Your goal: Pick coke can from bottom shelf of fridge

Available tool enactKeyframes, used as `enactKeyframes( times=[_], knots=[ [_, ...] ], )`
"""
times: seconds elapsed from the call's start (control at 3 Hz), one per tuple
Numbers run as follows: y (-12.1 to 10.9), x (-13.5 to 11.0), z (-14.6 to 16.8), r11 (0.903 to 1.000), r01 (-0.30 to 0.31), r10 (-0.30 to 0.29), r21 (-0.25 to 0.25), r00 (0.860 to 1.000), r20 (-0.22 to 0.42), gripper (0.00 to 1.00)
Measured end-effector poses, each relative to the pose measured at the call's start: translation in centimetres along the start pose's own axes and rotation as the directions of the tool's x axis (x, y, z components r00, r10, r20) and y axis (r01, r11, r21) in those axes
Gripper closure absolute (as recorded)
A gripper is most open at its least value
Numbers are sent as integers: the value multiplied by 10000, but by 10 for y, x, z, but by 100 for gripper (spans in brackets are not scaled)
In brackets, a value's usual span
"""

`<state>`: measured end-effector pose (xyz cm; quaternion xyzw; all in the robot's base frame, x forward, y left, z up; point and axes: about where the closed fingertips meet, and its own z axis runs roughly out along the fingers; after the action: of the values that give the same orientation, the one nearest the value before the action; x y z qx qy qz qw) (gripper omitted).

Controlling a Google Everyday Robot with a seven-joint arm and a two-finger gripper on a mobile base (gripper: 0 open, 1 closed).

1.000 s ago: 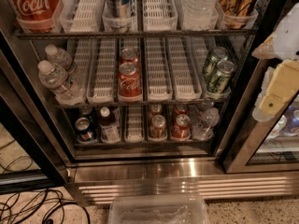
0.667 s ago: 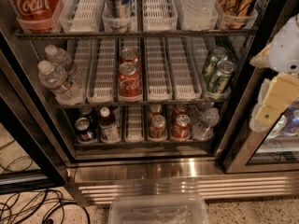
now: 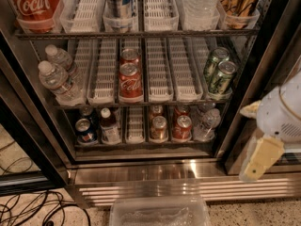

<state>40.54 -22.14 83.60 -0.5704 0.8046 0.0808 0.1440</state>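
Camera view — end effector (image 3: 257, 164) lower right

White "Coca" script on the big red bottle (image 3: 33, 4), top left

The end effector (image 3: 257, 140), low at the right edge — cut off by the frame. Behind the coke can (image 3: 181, 127), another can (image 3: 181, 111) — mostly hidden.

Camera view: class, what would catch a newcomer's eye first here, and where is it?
The open fridge fills the view, its white-laned racks stocked with drinks; a large red Coca-Cola container glows at top left. On the bottom shelf, the coke can sits right of centre beside a duller can. The pale end effector hangs outside, at the right edge.
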Motion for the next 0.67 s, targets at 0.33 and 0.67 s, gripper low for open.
enactKeyframes(
  times=[0.33, 0.67],
  knots=[
    [21, 14, 46, 9985, -43, 56, -539, 9997, 235, 0],
    [54, 12, 112, 9955, 458, -399, -824, 9966, 720, 0]
  ],
)
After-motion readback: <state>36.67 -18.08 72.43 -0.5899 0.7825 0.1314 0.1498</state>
